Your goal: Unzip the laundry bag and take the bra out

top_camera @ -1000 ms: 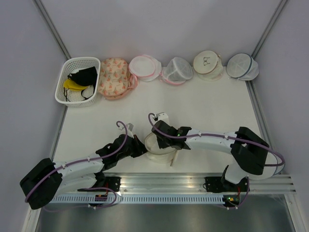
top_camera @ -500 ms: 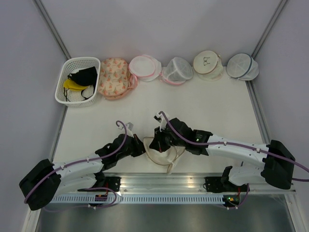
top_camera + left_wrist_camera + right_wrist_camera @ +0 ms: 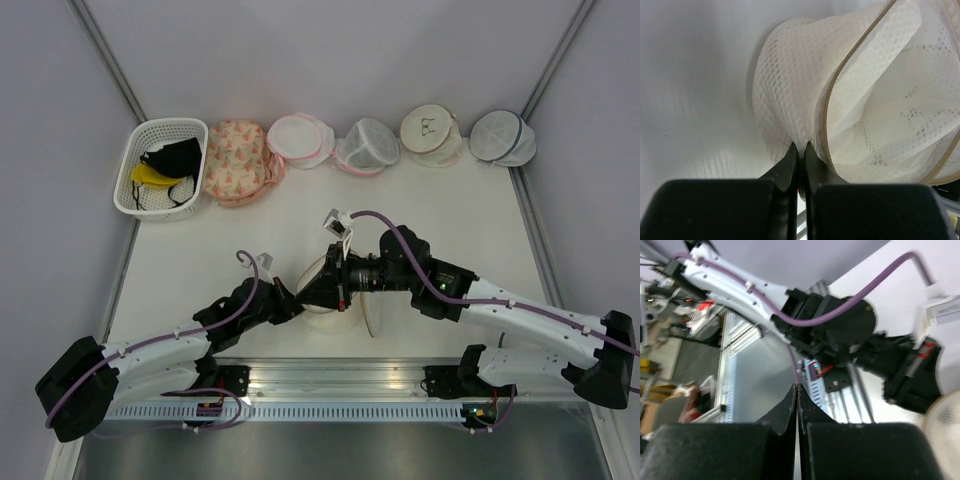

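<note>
The right gripper point(image 3: 797, 387) has its fingers pressed together. Beyond it lies the left arm point(image 3: 840, 337) with a purple cable point(image 3: 805, 322).

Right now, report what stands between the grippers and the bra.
Only the laundry bag itself; the white bra is not visible, presumably inside. The left gripper pinches its mesh wall beside the tan zip, which seems partly open. The right gripper, shut, is raised well above the bag.
</note>
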You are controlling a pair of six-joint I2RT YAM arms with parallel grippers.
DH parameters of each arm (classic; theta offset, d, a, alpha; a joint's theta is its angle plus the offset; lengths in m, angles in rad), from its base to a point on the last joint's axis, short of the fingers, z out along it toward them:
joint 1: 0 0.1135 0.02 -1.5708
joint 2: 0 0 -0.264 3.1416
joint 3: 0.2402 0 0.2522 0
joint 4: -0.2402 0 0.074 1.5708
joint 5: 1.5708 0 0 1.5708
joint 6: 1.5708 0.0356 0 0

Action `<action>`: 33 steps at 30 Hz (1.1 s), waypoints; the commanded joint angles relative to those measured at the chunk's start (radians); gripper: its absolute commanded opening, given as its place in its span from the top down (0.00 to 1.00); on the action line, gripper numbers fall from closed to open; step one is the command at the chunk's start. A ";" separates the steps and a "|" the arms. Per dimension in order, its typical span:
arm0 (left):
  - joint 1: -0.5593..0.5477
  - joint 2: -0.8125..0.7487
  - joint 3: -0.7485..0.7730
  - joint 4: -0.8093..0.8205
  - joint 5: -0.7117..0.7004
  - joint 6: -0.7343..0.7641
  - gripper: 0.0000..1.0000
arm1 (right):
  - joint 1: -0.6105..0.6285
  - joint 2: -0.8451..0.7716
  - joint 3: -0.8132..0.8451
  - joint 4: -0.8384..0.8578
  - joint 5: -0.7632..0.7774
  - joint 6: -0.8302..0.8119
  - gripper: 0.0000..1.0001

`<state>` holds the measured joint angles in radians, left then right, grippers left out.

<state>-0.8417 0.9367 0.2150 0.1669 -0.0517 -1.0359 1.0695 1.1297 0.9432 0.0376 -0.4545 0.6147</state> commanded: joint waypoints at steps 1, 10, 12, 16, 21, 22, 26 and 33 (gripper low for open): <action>0.003 -0.015 0.026 0.002 -0.019 -0.001 0.98 | -0.009 -0.016 0.109 -0.196 0.174 -0.087 1.00; 0.003 0.005 0.041 0.005 -0.016 -0.004 0.98 | -0.009 0.182 0.134 -0.432 0.539 -0.101 1.00; 0.004 0.005 0.041 0.003 -0.014 -0.004 0.98 | -0.008 0.217 0.129 -0.432 0.566 -0.099 1.00; 0.003 -0.010 0.037 -0.001 -0.019 -0.006 0.98 | -0.008 0.321 0.128 -0.444 0.583 -0.096 1.00; 0.003 -0.029 0.032 -0.007 -0.027 -0.007 0.98 | -0.008 0.400 0.095 -0.470 0.631 -0.072 1.00; 0.003 -0.029 0.030 -0.007 -0.025 -0.006 0.98 | -0.009 0.419 0.086 -0.466 0.642 -0.067 1.00; 0.003 -0.024 0.029 -0.006 -0.027 -0.007 0.98 | -0.008 0.470 0.063 -0.484 0.707 -0.046 1.00; 0.003 -0.021 0.024 0.000 -0.025 -0.007 0.98 | -0.008 0.567 0.078 -0.460 0.778 -0.049 0.34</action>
<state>-0.8421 0.9222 0.2184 0.1551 -0.0521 -1.0359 1.0622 1.6699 1.0084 -0.4286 0.2630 0.5674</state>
